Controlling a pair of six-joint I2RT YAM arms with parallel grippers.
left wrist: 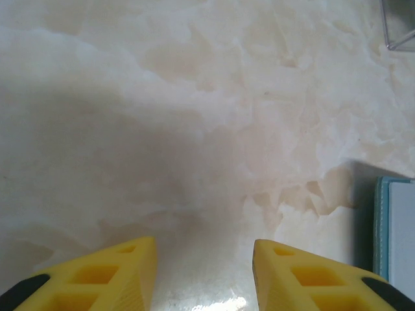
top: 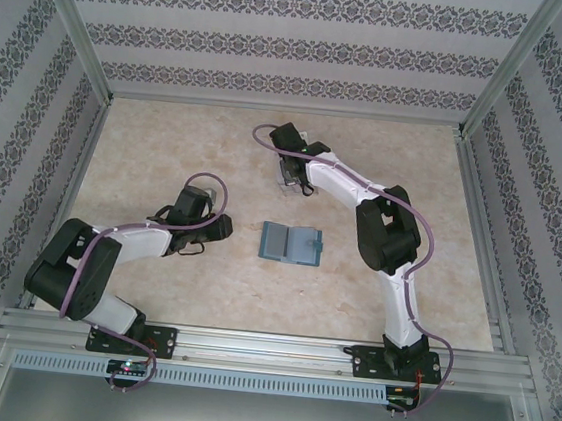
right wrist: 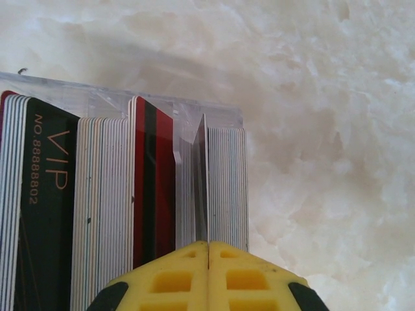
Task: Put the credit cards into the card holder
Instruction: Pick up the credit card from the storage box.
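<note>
Widest of all, the pale marbled bench (top: 167, 148), fenced by patterned walls. Next, the right arm (top: 367, 205), stretched to the far middle over a clear slotted rack (top: 291, 172). Rack packed with upright credit cards (right wrist: 152, 188): striped stacks, a dark one lettered VIP (right wrist: 45, 188), a red-and-black one beside it. Then the left arm (top: 122, 244), folded at near left, its wrist just left of the card holder (top: 291, 243). Holder lying open and flat at mid-bench, well apart from the rack, inside facing up, no card seen in it. Teal edge of it also at the right margin of the left wrist view (left wrist: 394, 240).

Right jaws pressed flat together, pinching one thin card (right wrist: 201, 168) seen edge-on, near the right end of the rack. Left jaws partway apart, gripping nothing, over bare bench.

Judged as the pick-up step: card gripped, not yet lifted clear of its slot. Called for next:
- a straight pull up and out along the card's own plane, without dragging the neighbours or tipping the rack;
- a carry toward the near side, to the holder;
- a turn of the card to match a pocket mouth, and a slide in, edge first.

Probably also wanted: left jaws steadying the holder against skidding under that push.
</note>
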